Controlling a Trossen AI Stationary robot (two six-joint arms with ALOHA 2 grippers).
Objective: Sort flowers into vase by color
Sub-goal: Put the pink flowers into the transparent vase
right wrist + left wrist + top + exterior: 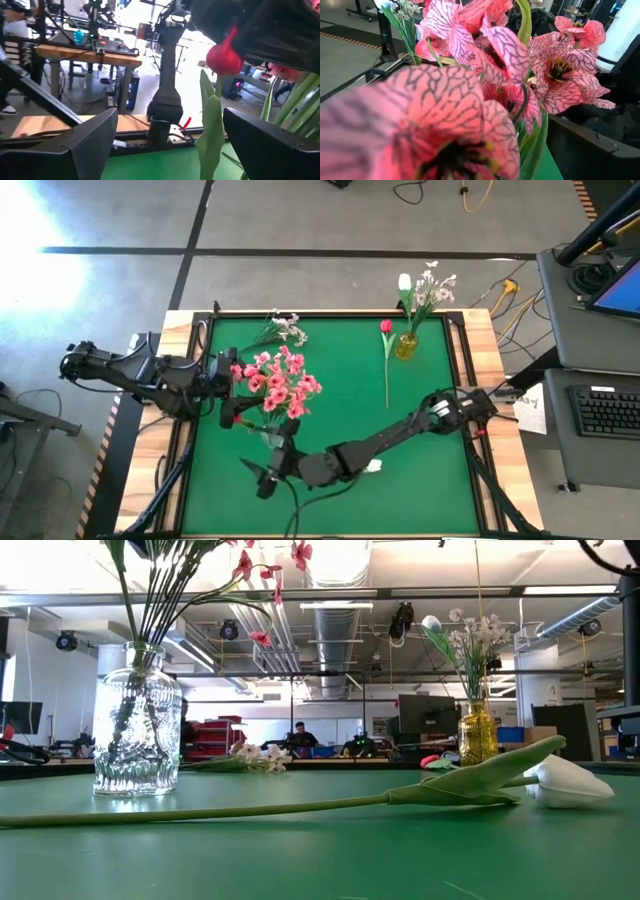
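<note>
Pink blossom sprays stand in a clear glass vase at the table's near left and fill the left wrist view. My left gripper hovers at their left side. My right gripper is open and raised, just near-side of that vase. Its wrist view shows an upright red tulip bud beyond the fingers, under a dark arm part. What holds that bud is not visible. A white tulip lies flat on the green mat under my right arm.
A yellow vase with white flowers stands at the far right. Another red tulip lies beside it, its stem pointing toward the near edge. A white-blossom spray lies at the far left. The mat's middle is bare.
</note>
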